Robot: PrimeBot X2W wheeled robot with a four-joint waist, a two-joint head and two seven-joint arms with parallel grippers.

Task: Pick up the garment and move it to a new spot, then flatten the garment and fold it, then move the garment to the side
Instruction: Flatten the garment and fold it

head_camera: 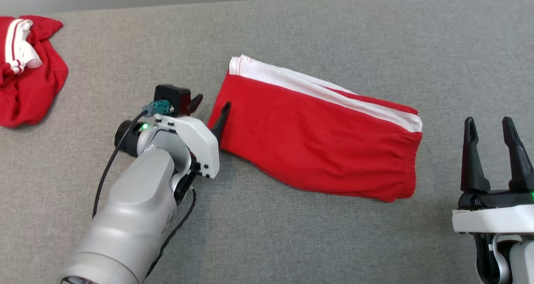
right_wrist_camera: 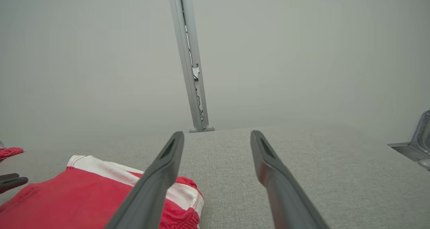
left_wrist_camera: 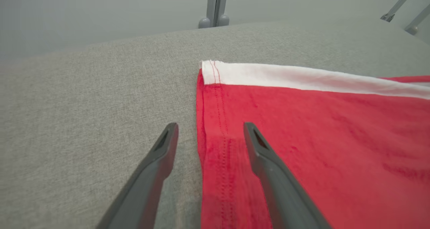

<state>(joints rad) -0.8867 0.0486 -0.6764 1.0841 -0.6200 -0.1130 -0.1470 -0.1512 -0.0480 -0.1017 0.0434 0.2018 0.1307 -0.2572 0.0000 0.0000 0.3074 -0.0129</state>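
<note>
Off at the desk's far left corner lies a crumpled red-and-white cloth, well apart from the garment. Reaching in low, the left claw is spread, straddling the garment's left hem. By the near right corner the right claw is spread too, clear of the garment. Mid-desk, the garment lies folded flat: red, with a white side stripe and its gathered waistband to the right.

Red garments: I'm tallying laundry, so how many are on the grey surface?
2. The folded red shorts lie at the middle; a crumpled red garment sits at the head view's left edge, partly cut off, so more may lie beyond.
</note>
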